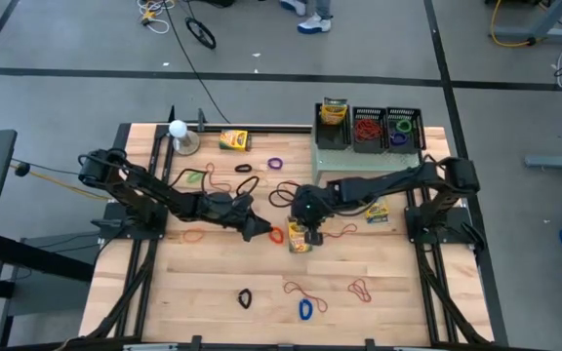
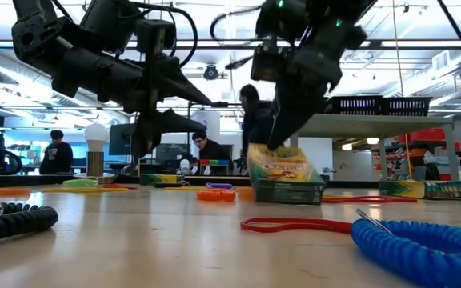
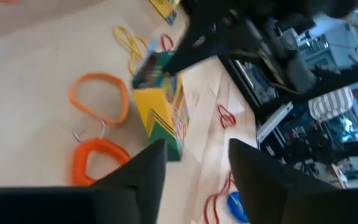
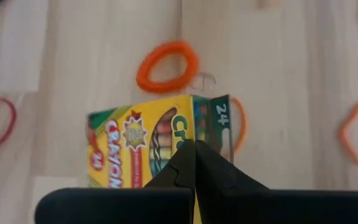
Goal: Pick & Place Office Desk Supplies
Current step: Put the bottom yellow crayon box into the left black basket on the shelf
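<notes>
Surface: pale wooden plank table (image 1: 213,283), smooth, with an open workroom behind it in the low view.
Right gripper: the right gripper (image 1: 299,220) is over the table's middle, its dark fingers (image 4: 194,165) pressed together with no gap, tips against the top edge of the crayon box (image 1: 300,237). Whether they pinch a flap of it cannot be told.
Crayon box: yellow-and-green cardboard, rectangular, standing on the wood and leaning slightly in the low view (image 2: 284,174).
Left gripper: the left gripper (image 1: 253,226) hangs just beside the box on its left, fingers (image 3: 143,176) about half open, holding nothing.
Orange coil: springy orange loop (image 1: 276,235) lying between the left gripper and the box; seen as a ridged ring (image 4: 166,65) from the right wrist.
Other boxes: one flat crayon box (image 1: 233,140) near the table's far edge, another (image 1: 376,211) under the right arm.
Mesh trays: three black wire trays (image 1: 386,129) on the far right, holding a crayon box and tangled bands.
Loose bands: thin rubber loops, red (image 1: 359,289), blue (image 1: 305,310), black (image 1: 245,297), purple (image 1: 275,163), scattered flat.
</notes>
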